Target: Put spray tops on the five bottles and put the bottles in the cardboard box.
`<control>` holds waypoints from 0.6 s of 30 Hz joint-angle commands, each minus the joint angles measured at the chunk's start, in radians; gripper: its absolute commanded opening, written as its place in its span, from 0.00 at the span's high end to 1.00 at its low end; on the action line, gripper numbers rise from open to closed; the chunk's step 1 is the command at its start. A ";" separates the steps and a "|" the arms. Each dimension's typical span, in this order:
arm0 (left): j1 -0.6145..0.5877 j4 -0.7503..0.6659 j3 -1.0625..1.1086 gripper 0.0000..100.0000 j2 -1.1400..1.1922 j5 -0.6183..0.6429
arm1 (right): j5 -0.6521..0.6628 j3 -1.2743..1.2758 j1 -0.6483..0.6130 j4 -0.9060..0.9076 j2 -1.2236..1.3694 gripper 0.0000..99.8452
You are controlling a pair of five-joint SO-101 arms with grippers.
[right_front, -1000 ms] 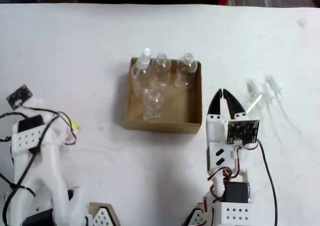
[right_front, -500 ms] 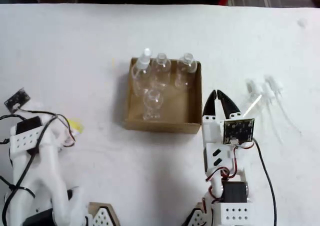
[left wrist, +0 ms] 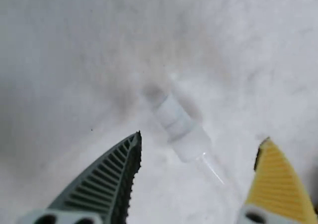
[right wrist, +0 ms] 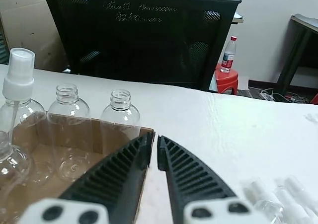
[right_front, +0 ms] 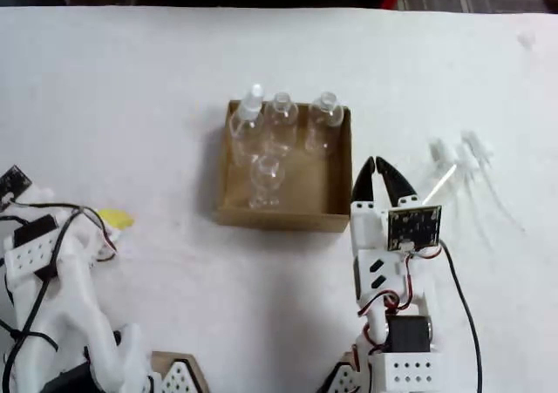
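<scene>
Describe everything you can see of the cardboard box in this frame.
The cardboard box is a shallow, open-topped brown tray, roughly square, lying flat on the white table near its middle. Four clear bottles stand upright inside. Along the far wall are a capped bottle with a white spray top and two open-necked bottles. A fourth bottle, also uncapped, stands nearer the front. The right gripper sits just outside the box's right wall. Whether it touches the box cannot be told.
</scene>
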 commanded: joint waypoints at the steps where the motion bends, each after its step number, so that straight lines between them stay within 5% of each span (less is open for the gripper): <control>1: 0.045 -0.114 0.048 0.67 -0.001 0.038 | 0.011 0.008 -0.001 0.002 -0.005 0.98; 7: 0.087 -0.152 0.061 0.67 0.001 0.092 | 0.011 0.008 -0.001 0.002 -0.005 0.98; 11: 0.084 -0.224 0.051 0.77 0.094 0.101 | 0.011 0.008 -0.001 0.002 -0.005 0.98; 18: 0.045 -0.063 -0.149 0.74 0.323 0.103 | 0.011 0.008 -0.001 0.002 -0.005 0.98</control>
